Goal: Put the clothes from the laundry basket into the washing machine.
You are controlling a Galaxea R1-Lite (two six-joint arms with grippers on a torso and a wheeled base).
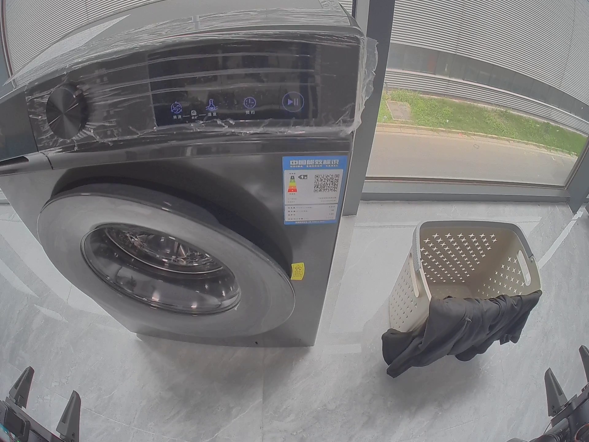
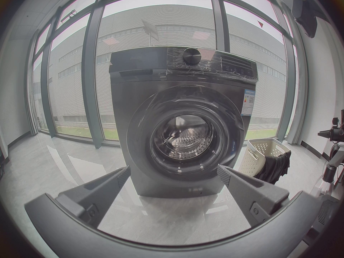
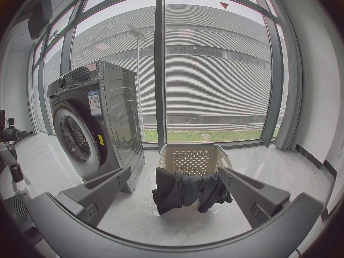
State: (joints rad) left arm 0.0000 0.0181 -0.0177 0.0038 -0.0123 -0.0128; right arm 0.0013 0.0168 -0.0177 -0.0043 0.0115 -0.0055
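Both grippers hang low and empty in front of the washing machine (image 1: 184,216). The left gripper (image 2: 172,170) has its jaws spread wide with nothing between them, and it faces the machine's round door (image 2: 186,142). The right gripper (image 3: 173,171) is just as wide open and holds nothing. It looks toward the laundry basket (image 3: 218,154), which stands on the floor to the robot's right of the washing machine, apart from its side panel. Neither gripper touches anything.

A dark garment (image 1: 460,329) is draped over the basket's near rim, on the side away from the window behind the machine. Most of the cloth hangs down the outside wall toward the floor. I can make out no other clothing inside the basket.

As a judgement, the task has not begun. The washing machine's door stands slightly ajar, its glass showing a drum with no clothes in it, and the garment is on the basket. What is left is everything: opening the door, lifting the garment off the rim, carrying it across to the machine and pushing it into the drum.
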